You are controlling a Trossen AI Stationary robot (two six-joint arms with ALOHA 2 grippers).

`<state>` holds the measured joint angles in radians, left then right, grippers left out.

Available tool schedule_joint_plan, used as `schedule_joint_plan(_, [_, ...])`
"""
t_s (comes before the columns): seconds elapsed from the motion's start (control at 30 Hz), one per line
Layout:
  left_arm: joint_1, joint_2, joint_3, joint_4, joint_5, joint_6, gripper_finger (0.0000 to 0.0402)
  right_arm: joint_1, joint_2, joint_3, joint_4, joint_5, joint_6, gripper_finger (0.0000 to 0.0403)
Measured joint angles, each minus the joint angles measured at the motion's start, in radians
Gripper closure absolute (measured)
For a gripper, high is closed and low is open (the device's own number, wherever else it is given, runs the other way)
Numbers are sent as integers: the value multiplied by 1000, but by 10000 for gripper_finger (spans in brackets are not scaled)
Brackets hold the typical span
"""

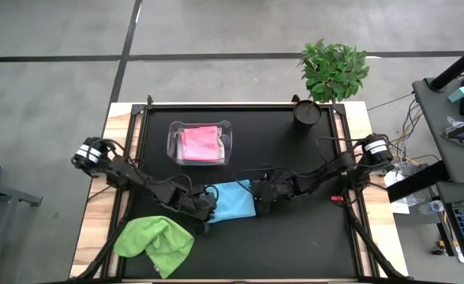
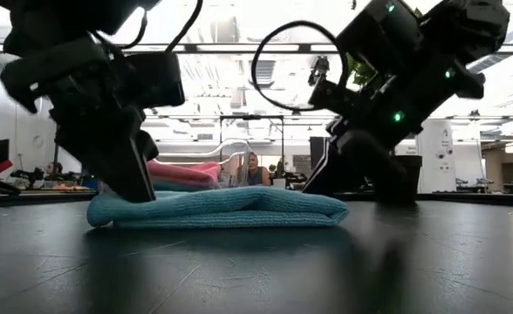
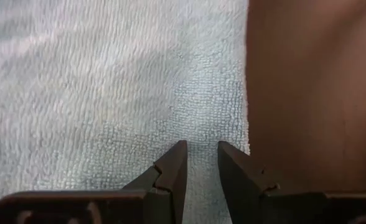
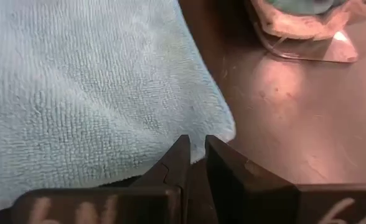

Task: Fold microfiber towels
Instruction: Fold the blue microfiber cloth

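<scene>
A light blue towel (image 1: pixel 233 202) lies folded and flat on the black table (image 1: pixel 295 244), near its middle. My left gripper (image 1: pixel 206 207) stands at the towel's left end, its fingers nearly closed on the cloth (image 3: pixel 201 163). My right gripper (image 1: pixel 259 193) stands at the towel's right end, its fingers nearly closed at a corner (image 4: pixel 195 149). A lime green towel (image 1: pixel 155 241) lies crumpled at the near left. A pink towel (image 1: pixel 200 143) lies in the clear tub (image 1: pixel 226 150) at the back. A teal towel shows under the pink one. My left gripper has the light blue towel's left end (image 3: pixel 198 134) between its two fingers, close to a side edge (image 3: pixel 245 124). The fingers come from above, slanting down. The towel lies flat on the table. My right gripper has the towel's right end between its two fingers, at a corner (image 4: pixel 223 130). The fingers come slanting down from the table's right. The corner rests on the table, and the fingers hide the exact spot.
A black cup (image 1: pixel 305 113) and a potted plant (image 1: pixel 333 69) stand at the far right corner. The tub stands just beyond the blue towel. People show in the room behind the table (image 2: pixel 255 167).
</scene>
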<state>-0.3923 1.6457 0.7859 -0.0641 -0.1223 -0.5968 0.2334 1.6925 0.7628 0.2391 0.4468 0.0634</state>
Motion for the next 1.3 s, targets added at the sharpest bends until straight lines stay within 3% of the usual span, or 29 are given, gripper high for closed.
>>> schedule_joint_plan(0.33, [0, -13, 37, 6, -1, 1, 326, 61, -81, 0, -10, -13, 49, 360])
schedule_joint_plan(0.43, [0, -13, 29, 9, -19, 2, 326, 90, -80, 0, 50, -88, 49, 360])
schedule_joint_plan(0.57, [0, -12, 12, 16, -77, 2, 326, 127, -29, 1, 201, -231, 14, 360])
schedule_joint_plan(0.73, [0, -12, 7, 38, -96, 3, 327, 143, 79, 1, 293, -247, 14, 360])
schedule_joint_plan(0.97, [0, -12, -9, 21, -95, 6, 327, 146, 101, 2, 191, -254, 106, 360])
schedule_joint_plan(1.3, [-1, -35, -18, -17, -85, 4, 327, 166, 5, -1, 102, -297, 123, 360])
